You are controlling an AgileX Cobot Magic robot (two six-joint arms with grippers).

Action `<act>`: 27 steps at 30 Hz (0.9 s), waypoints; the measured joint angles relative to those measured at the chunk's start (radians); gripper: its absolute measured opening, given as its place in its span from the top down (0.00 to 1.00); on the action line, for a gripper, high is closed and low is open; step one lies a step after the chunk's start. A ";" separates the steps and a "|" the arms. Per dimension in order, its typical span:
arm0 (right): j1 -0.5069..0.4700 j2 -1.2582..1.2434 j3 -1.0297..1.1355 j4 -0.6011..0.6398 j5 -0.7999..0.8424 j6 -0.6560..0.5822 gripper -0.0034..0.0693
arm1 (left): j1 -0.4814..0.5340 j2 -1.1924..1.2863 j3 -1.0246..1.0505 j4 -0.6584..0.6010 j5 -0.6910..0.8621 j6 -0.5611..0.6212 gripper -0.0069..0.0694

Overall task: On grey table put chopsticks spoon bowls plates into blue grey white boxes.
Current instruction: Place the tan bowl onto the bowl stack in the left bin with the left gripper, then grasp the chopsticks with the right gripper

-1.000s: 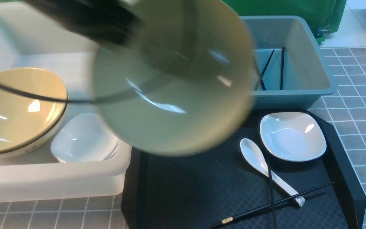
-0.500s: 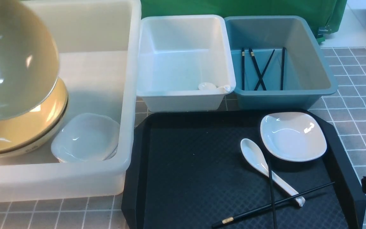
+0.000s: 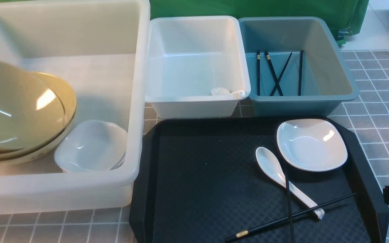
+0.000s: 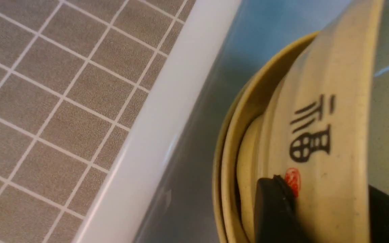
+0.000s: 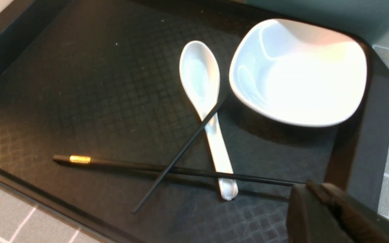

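Most of the sorting looks done to me: on the grey counter [image 3: 62, 226], the big whitish tub [image 3: 133, 101] holds nested yellow bowls [image 3: 19, 111] and white plates [image 3: 89, 145], the white box [image 3: 194, 101] has a spoon [image 3: 220, 91], and four chopsticks [image 3: 301, 72] lie in the blue-grey box [image 3: 295, 98]. The left claw [image 4: 329, 202] has its fingers apart astride the tilted top bowl's wall, seemingly letting go; the right claw [image 5: 311, 189] is closed, empty. Left on the black tray [image 3: 187, 182] are one plate [image 3: 312, 145], one spoon [image 3: 270, 163] and two chopsticks. Those crossed sticks overlie the spoon, so they'd best go first.
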 joint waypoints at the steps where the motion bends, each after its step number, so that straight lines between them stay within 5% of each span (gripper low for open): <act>1: 0.000 0.000 0.000 0.000 0.000 0.000 0.89 | 0.000 0.000 0.000 -0.005 0.007 0.000 0.55; 5: 0.001 0.000 0.000 0.000 0.000 0.000 0.89 | 0.000 -0.018 -0.043 -0.006 0.061 -0.001 0.38; 9: 0.001 0.000 0.000 0.000 -0.001 0.000 0.89 | -0.001 -0.067 -0.103 -0.013 0.104 -0.004 0.33; 14: 0.002 0.000 0.012 0.000 -0.010 0.000 0.89 | -0.016 -0.127 -0.126 -0.033 0.088 0.020 0.45; 18: 0.008 0.000 0.018 0.006 -0.017 0.000 0.89 | -0.022 -0.060 -0.021 -0.032 0.059 0.041 0.77; 21: 0.008 0.000 0.018 0.027 -0.018 0.001 0.89 | -0.022 -0.015 0.065 -0.032 0.034 0.041 0.89; 27: 0.016 0.016 0.018 0.046 -0.005 0.013 0.89 | -0.086 -0.059 0.110 -0.113 0.034 0.088 0.92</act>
